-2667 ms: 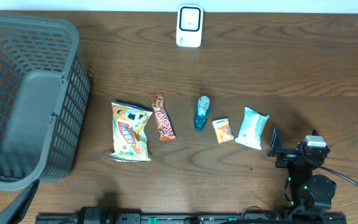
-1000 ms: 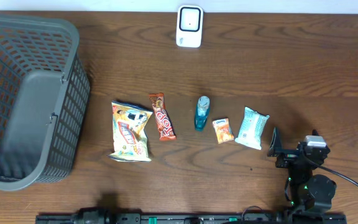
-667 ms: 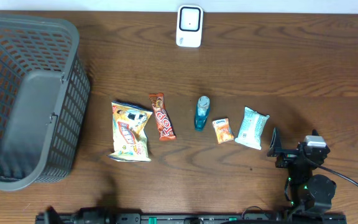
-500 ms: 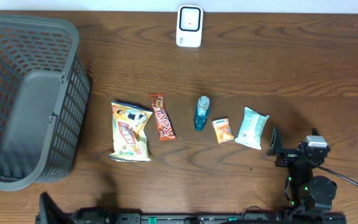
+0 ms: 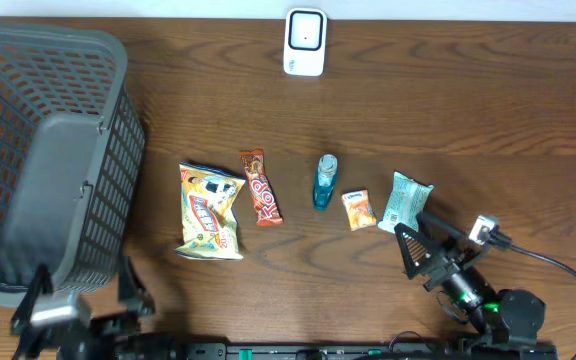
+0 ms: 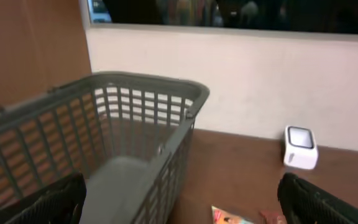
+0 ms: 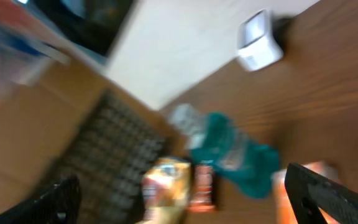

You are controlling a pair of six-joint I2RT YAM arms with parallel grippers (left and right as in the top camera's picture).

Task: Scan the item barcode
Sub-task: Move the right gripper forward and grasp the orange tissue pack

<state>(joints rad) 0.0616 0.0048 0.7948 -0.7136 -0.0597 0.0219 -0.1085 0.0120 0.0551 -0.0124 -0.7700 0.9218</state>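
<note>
1. The right gripper [image 5: 408,222] has its fingers spread wide, with nothing between them. It is held well above the near right of the table [image 5: 488,110] and points up and left.
2. Its tips are high above the near edge of a pale green packet [image 5: 405,200]. They do not touch it.
3. The left gripper [image 5: 83,272] is also spread wide and empty, at the near left edge just beside the basket [image 5: 28,150]. In its own wrist view the fingers [image 6: 48,202] frame the basket's grey mesh wall.
4. The pale green packet is the right end of a row across the middle of the table. To its left lie a small orange packet [image 5: 359,210], a blue bottle [image 5: 325,181] on its side, a chocolate bar [image 5: 260,187] and a yellow bag of chips [image 5: 211,210], all apart from one another.
5. The white scanner [image 5: 305,42] stands at the far edge, well apart from the row.
6. The right wrist view is blurred, yet the bottle, the bag and the scanner can be made out.
</note>
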